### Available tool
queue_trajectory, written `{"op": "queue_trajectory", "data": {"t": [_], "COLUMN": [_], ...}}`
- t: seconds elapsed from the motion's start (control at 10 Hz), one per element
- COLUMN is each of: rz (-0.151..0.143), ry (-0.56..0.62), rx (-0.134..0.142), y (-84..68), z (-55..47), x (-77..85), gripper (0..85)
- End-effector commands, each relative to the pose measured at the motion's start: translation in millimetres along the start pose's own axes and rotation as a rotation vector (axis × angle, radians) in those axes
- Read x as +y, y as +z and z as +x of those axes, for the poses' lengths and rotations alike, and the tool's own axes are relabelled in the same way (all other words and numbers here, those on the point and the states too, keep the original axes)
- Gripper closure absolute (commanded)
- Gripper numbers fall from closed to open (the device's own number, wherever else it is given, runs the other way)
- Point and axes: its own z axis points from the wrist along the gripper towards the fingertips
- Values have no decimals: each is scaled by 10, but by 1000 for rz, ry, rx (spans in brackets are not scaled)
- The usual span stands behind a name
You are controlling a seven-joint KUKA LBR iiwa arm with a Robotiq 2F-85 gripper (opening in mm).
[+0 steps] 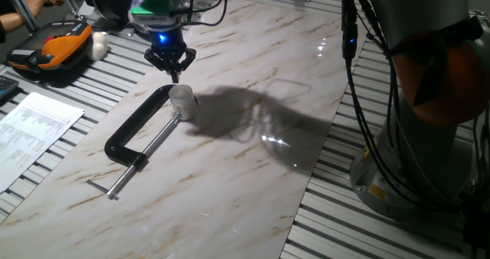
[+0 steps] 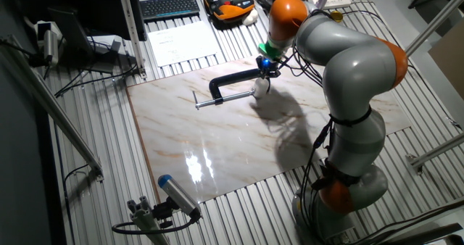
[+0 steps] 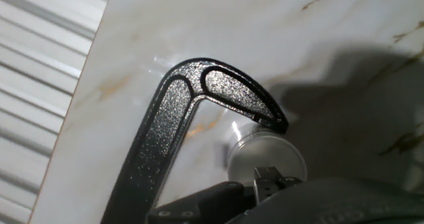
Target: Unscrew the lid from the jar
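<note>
The small whitish jar [image 1: 184, 108] stands on the marble board [image 1: 230, 182], pinched in the mouth of a black C-clamp [image 1: 136, 127]. The white lid [image 1: 181, 93] sits on top of the jar. My gripper [image 1: 174, 77] hangs just above the lid and a little behind it. Its fingers meet at a point, with nothing seen between them. In the hand view the lid [image 3: 265, 151] shows as a pale round disc beside the clamp's curved arm [image 3: 173, 118], with my fingertips [image 3: 268, 177] right over its near edge. In the other fixed view the jar [image 2: 259, 90] is a small white spot under the gripper [image 2: 266, 72].
An orange case [image 1: 57, 48] and a white lump [image 1: 99, 44] lie on the slatted table at the far left. A printed sheet [image 1: 34, 129] lies left of the board. The clamp's screw handle [image 1: 115, 188] sticks out toward the front. The robot base [image 1: 429, 136] stands at the right.
</note>
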Motion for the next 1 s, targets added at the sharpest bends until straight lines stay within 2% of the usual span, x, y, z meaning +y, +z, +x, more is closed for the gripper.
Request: {"op": "queue_trajectory", "data": {"t": [0.0,0.7,0.8,0.9], "rz": [-9,-7,-7,-7], "ry": [471,462,462,460], "rx": [-15,-17,-17,-17], "y": [0,4,7,10], "z": [2,6,5,5], "x": [0,0,1,1], "gripper": [850,850,680,680]}}
